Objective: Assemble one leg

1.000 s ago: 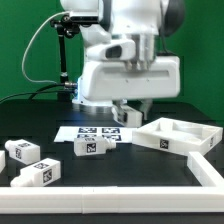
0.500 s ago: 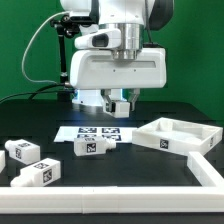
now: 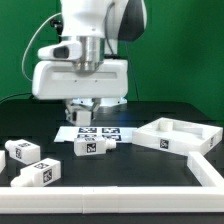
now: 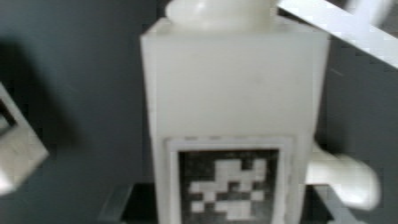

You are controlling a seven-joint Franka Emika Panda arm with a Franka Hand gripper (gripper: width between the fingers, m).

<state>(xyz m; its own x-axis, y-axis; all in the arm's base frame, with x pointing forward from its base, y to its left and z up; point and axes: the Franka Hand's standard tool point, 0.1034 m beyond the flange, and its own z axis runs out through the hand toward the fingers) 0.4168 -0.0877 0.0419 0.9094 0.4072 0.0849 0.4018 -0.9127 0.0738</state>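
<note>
Surface: a black table, with a low white rail running along its near edge and turning up the exterior view's right.
Room: a plain green backdrop stands behind the rig, and a pale cable loops down beside the arm on the exterior view's left.
Fixed on the table: the marker board lies flat near mid-table, its tags face up.
Large part: a white rimmed tray sits on the exterior view's right, well apart from the small blocks.
The leg: it lies on its side on the table, just in front of the marker board, with one tagged face turned to the exterior camera.
The held leg up close: in the wrist view it fills most of the frame as a plain white oblong block. A rounded knob stands at one end and a black-and-white square tag sits near the other. The picture is soft and the tag's pattern is blurred.
Others alike: two more legs rest near the exterior view's left edge, close together.
Gripper: it hangs above the marker board, behind and above the leg and clear of it. Its fingers are closed on another white leg.
</note>
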